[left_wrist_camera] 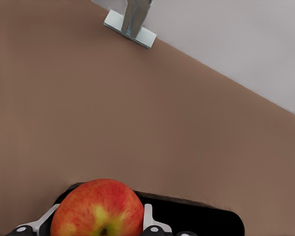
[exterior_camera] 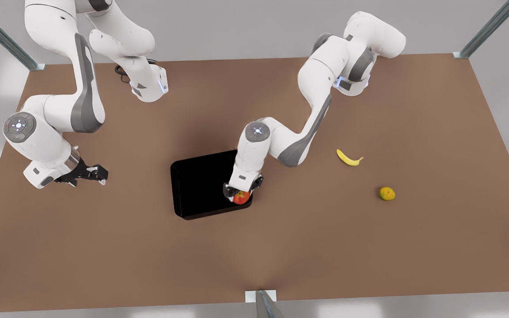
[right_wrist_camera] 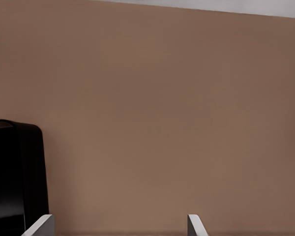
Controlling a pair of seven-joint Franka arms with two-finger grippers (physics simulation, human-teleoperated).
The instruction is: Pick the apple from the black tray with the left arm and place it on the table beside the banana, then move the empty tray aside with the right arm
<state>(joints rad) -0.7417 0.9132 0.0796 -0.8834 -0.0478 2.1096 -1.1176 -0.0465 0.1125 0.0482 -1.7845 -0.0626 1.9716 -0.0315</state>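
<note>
The red-orange apple (exterior_camera: 241,197) (left_wrist_camera: 97,209) lies in the near corner of the black tray (exterior_camera: 197,185) (left_wrist_camera: 201,216), on the side toward the front view's right. My left gripper (exterior_camera: 240,193) (left_wrist_camera: 98,227) reaches down over it, with one finger pressed against each side of the fruit. The banana (exterior_camera: 348,158) lies on the brown table (exterior_camera: 325,247), well off toward the front view's right. My right gripper (exterior_camera: 97,173) (right_wrist_camera: 119,227) waits open above the table on the front view's left, with a tray corner (right_wrist_camera: 10,172) beside it in the right wrist view.
A yellow-green speckled fruit (exterior_camera: 386,193) lies on the table nearer than the banana and to its right in the front view. A metal post bracket (exterior_camera: 261,296) (left_wrist_camera: 130,27) stands at the near table edge. Both arm bases stand along the far edge.
</note>
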